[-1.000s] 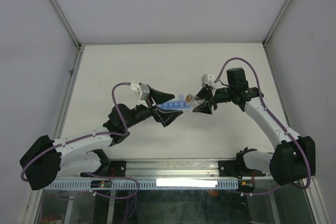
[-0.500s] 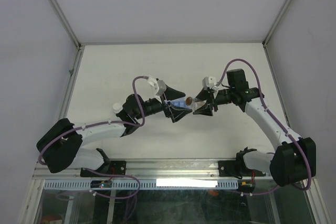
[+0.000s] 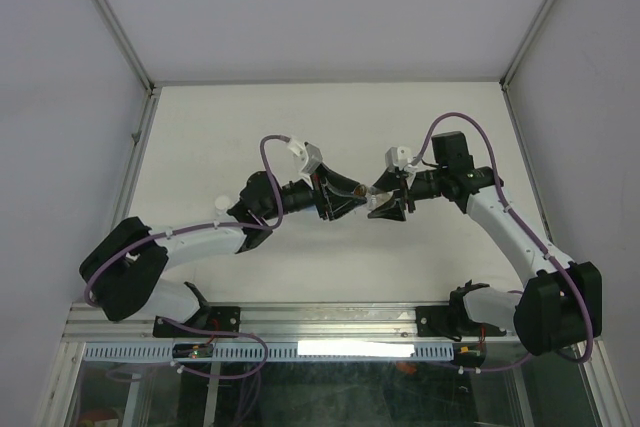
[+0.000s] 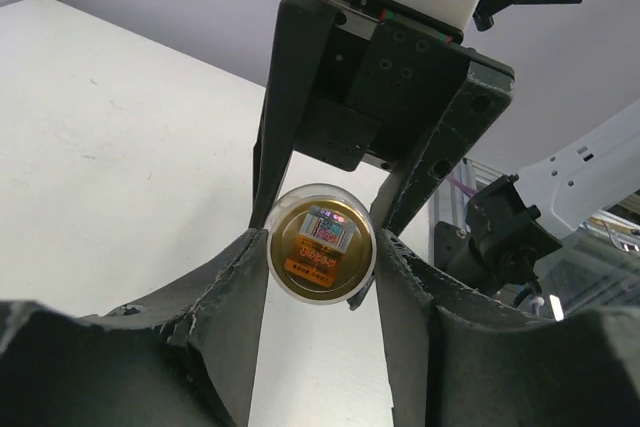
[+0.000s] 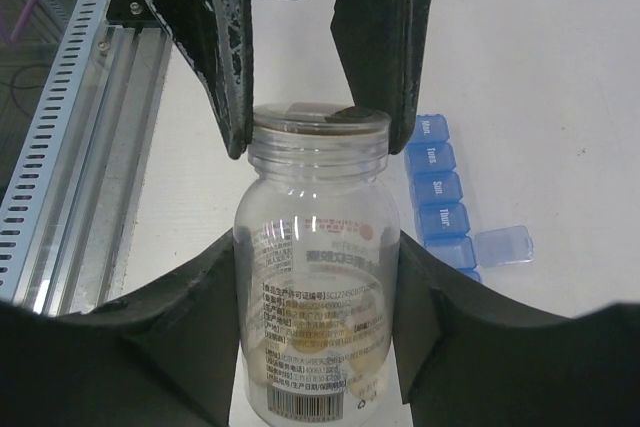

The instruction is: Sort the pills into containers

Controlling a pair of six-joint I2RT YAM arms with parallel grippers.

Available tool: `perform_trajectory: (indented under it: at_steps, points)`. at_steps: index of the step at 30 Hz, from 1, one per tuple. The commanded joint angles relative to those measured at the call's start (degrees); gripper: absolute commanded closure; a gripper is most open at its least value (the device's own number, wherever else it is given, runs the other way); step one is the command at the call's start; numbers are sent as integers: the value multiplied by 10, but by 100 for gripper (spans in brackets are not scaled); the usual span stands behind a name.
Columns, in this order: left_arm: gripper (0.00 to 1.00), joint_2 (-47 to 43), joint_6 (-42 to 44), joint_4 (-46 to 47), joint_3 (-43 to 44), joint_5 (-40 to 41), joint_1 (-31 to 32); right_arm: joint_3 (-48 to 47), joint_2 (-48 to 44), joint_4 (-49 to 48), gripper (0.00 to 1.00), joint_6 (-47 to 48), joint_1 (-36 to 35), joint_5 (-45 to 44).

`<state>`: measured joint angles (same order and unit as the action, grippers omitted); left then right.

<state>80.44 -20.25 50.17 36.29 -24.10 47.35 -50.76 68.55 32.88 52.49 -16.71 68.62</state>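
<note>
Swung in toward the middle of the counter [image 3: 200,127], my left tool [image 3: 343,203] now pinches the rim of the bottle [image 5: 315,277] that my right tool [image 3: 384,205] clamps by its body, well apart from every counter edge.

The translucent blue containers [image 5: 440,192] are lying flat beside the clear bottle [image 5: 315,277], 1 lid open, tan pills [image 5: 350,352] sitting inside the bottle.

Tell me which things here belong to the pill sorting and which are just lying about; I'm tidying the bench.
Job: pills, inside the clear bottle; blue pill organiser; left pincer and right pincer, both shut on the bottle.
Lying about: small white cap beside the left arm.
</note>
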Motion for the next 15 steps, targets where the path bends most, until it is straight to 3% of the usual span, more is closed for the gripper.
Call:
perform_trajectory:
  at_steps: [1,5,9,10,15]
  points:
    - [60,10,-21,26,27,-25,-8,-7,-10,-3,100,11,-5,23]
    - [73,31,-41,26,39,-39,-8,-8,-9,-2,100,12,-6,21]
    - [96,39,-91,44,35,-12,-7,-9,-8,-7,100,6,-5,10]
    - [100,40,-113,49,31,17,-7,-8,-7,-14,100,-2,-5,2]
    - [100,39,-223,7,18,210,11,-4,4,-81,100,-87,-4,-70]
